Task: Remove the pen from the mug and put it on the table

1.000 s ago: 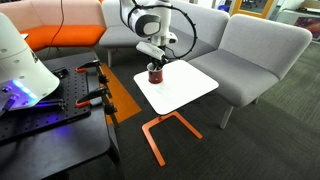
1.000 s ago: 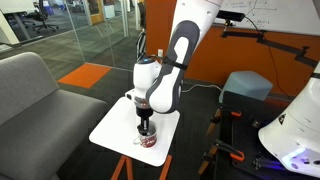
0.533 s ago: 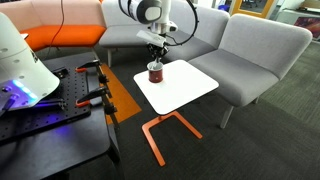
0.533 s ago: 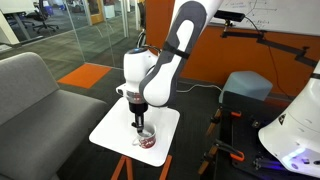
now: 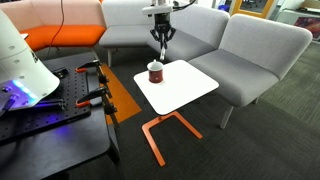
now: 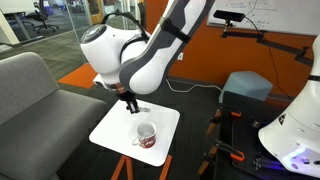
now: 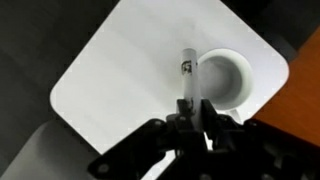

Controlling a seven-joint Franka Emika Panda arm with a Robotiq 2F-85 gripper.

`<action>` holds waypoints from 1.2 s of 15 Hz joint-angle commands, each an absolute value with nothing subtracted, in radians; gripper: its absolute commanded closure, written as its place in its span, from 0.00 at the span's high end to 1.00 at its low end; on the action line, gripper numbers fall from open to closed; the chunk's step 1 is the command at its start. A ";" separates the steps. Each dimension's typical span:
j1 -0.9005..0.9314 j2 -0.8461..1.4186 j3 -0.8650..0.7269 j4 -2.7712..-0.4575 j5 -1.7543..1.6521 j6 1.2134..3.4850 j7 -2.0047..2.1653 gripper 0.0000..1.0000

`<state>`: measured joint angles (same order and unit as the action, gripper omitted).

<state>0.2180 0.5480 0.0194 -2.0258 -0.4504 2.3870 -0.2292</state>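
Observation:
The dark red-brown mug [image 5: 155, 71] with a pale inside stands on the white square table [image 5: 190, 90], near its corner. It also shows in an exterior view [image 6: 146, 135] and in the wrist view [image 7: 222, 80]. My gripper [image 5: 162, 47] is well above the mug, shut on the pen [image 7: 187, 80], which hangs down from the fingers, clear of the mug. In the wrist view the pen [image 7: 187, 80] points out from the jaws [image 7: 188, 108] over the table top [image 7: 120, 80], beside the mug's rim.
Grey sofa seats [image 5: 250, 50] stand behind the table and an orange seat [image 5: 60, 38] lies beyond. A black workbench with clamps [image 5: 60, 110] is close beside the table. The table has an orange metal base [image 5: 160, 130].
My gripper has risen from the mug's mouth to well above it, lifting the pen out of the mug. The mug has stayed in place.

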 commanded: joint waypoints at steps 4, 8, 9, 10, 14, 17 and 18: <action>0.174 0.817 -0.049 -1.703 -0.626 2.335 -0.287 0.05; 0.102 0.973 -0.048 -1.569 -0.590 2.331 -0.368 0.05; 0.080 1.003 -0.037 -1.547 -0.574 2.338 -0.388 0.05; 0.069 1.031 -0.032 -1.524 -0.561 2.335 -0.399 0.05; 0.066 1.104 -0.028 -1.460 -0.539 2.320 -0.423 0.05; 0.043 1.128 0.002 -1.435 -0.505 2.338 -0.443 0.05; 0.042 1.130 0.003 -1.431 -0.498 2.345 -0.442 0.05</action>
<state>0.0691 1.1116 -0.0267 -1.4706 -0.5422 2.3580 -0.3936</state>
